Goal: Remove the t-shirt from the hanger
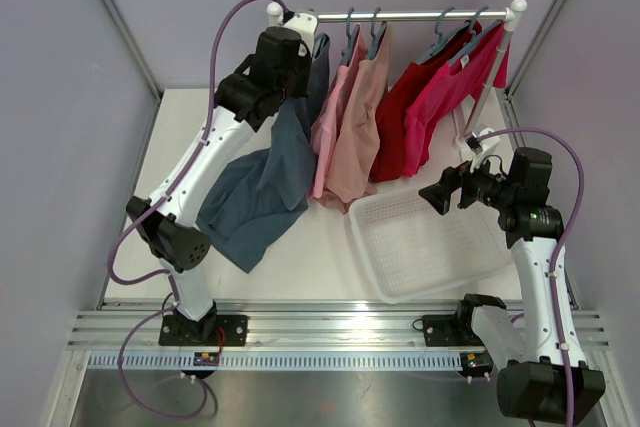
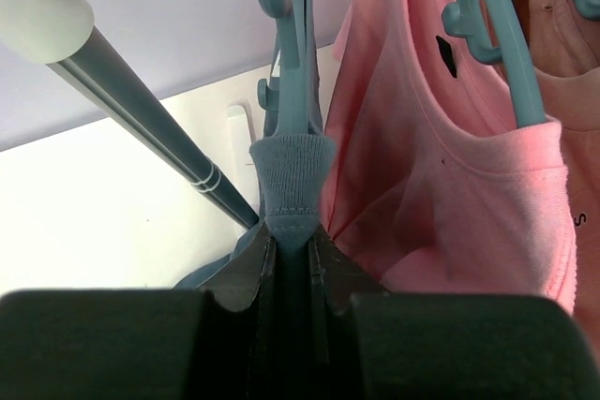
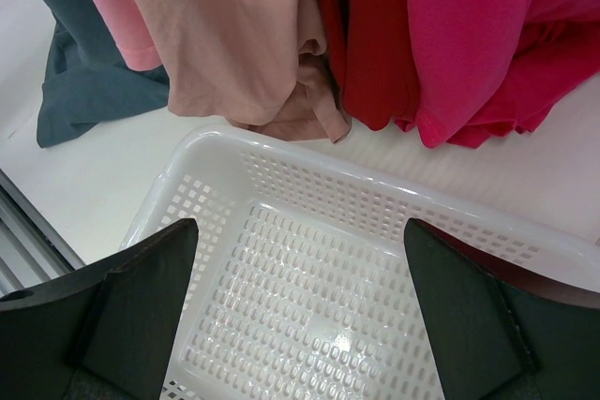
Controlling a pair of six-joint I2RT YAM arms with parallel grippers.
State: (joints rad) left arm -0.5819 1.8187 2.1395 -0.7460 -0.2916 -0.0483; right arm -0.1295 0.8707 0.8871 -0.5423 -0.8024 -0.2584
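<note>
Notably, the left fingers (image 2: 270, 274) were pinched fully shut on the blue shirt (image 1: 265, 187), gripping a fold of its neck fabric just under the hanger (image 2: 292, 91).

- Shirt location: far left end of the rail (image 1: 420, 15), still on its hanger, body hanging down with the hem spread on the desk (image 1: 300, 257).
- Key relation: hanger sat directly ahead of and above the fingertips, seen edge-on, so its long axis ran straight away from the grip. The ribbed neckband was wrapped over it, touching. Judgement: the fabric needs to come down and back along that axis to slip off.
- Nearer arm: left, already on the shirt. Right fingers (image 1: 441, 194) were spread as wide as they go, holding nothing, over the basket (image 1: 358, 237), well apart from the blue shirt.
- Counts: five shirts (blue, pink, tan, red, magenta); four hooks visible from above, the blue shirt's hidden behind the left arm; one basket; one rail.
</note>
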